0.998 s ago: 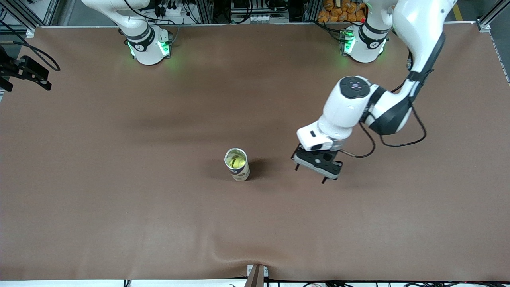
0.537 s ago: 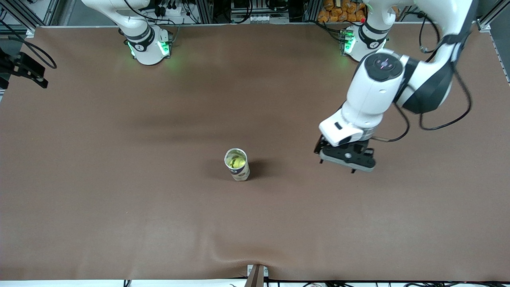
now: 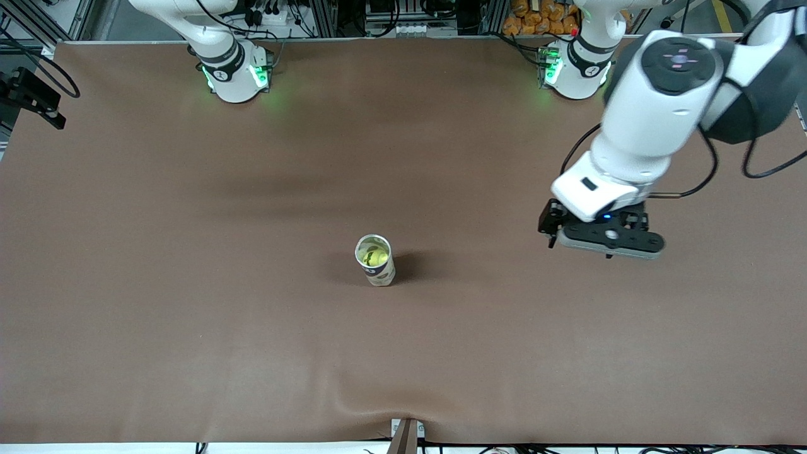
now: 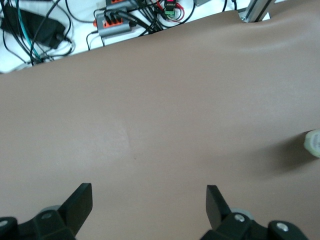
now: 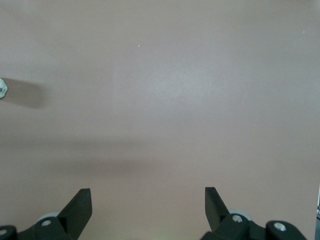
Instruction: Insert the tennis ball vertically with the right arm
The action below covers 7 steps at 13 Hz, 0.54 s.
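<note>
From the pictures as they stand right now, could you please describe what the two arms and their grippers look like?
Both arms are glossy white with black joint bands, and green lights glow at their bases. The left arm has a round dark cap on its wrist joint and loose black cables. The left gripper is black; its fingers are black wedges. The right gripper looks the same.
</note>
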{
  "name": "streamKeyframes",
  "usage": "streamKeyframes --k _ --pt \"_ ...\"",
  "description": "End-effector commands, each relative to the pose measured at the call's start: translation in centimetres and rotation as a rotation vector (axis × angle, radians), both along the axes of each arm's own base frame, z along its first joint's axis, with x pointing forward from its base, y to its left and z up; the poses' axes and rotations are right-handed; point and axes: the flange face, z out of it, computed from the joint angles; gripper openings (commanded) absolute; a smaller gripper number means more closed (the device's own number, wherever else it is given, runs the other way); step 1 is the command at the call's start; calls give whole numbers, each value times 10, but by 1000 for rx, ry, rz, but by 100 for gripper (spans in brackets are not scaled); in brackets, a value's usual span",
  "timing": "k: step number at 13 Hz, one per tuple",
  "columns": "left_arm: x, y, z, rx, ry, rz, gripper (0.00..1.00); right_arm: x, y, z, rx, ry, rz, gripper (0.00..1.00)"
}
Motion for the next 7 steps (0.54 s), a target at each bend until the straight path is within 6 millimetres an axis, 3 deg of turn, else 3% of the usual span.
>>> streamKeyframes --k 1,3,4,7 --pt "-4 30 21 -78 57 83 100 -4 0 4 -3 -1 7 100" --pt "-9 43 30 -60 69 102 100 -3 1 5 -3 -5 9 100" --pt "-14 62 54 -46 26 141 100 -2 5 6 -4 -15 15 100" --pt "-31 81 69 -13 74 182 100 -1 3 5 0 -18 10 100"
